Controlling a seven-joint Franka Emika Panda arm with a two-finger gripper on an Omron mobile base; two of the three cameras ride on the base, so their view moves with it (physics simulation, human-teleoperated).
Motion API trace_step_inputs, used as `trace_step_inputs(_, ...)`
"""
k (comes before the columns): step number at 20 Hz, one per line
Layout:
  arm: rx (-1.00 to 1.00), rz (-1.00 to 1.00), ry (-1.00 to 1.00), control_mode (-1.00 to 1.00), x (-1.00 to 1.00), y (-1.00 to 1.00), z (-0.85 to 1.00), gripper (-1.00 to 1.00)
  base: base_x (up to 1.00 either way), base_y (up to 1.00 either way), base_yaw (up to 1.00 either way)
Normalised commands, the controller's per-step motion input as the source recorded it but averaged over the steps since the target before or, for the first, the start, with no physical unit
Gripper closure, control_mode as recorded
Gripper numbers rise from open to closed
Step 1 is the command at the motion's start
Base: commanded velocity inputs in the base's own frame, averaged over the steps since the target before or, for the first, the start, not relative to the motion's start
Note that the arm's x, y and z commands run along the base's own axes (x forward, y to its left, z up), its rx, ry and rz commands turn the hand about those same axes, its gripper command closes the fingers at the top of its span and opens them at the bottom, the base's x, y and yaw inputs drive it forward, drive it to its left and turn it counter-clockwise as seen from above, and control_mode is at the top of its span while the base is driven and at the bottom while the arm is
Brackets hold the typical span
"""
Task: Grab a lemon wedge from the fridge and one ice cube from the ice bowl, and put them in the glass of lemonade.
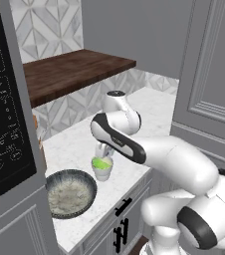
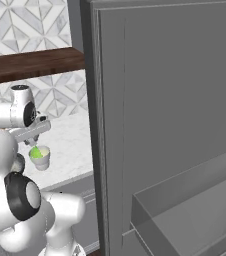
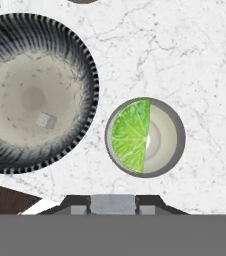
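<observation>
The glass of lemonade (image 1: 102, 170) (image 2: 41, 160) (image 3: 180, 141) stands on the marble counter just right of the ice bowl (image 1: 70, 194) (image 3: 15, 60). A bright green-yellow lemon wedge (image 1: 101, 163) (image 2: 35, 152) (image 3: 130, 135) fills the left half of the glass's mouth. One pale ice cube (image 3: 46, 120) lies on the bowl's speckled floor. My gripper (image 1: 102, 149) (image 2: 33, 142) points straight down right above the glass, its fingers close over the wedge. Whether they touch it is too small to tell. The fridge door (image 2: 160, 100) stands swung open on the right.
A black microwave (image 1: 0, 99) is at the left beside the bowl. A dark wooden shelf (image 1: 74, 69) hangs over the counter's back. The marble counter (image 1: 149, 104) stretches back to the right. Its front edge, with black-handled cabinet doors (image 1: 122, 209), runs close to bowl and glass.
</observation>
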Motion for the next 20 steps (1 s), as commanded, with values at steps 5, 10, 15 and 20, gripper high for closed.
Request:
trace_step_inputs(5, 0.0, 0.0, 0.0, -1.0, 0.53, 0.2, -0.04, 1.0, 0.0, 0.0, 0.0)
trace_step_inputs(10, 0.0, 0.0, 0.0, -1.0, 0.24, -0.06, -0.29, 1.0, 0.0, 0.0, 0.0)
trace_step_inputs(15, 0.0, 0.0, 0.0, -1.0, 0.0, -0.12, -0.21, 1.0, 0.0, 0.0, 0.0)
trace_step_inputs(20, 0.0, 0.0, 0.0, -1.0, 0.0, -0.02, 0.0, 1.0, 0.0, 0.0, 0.0)
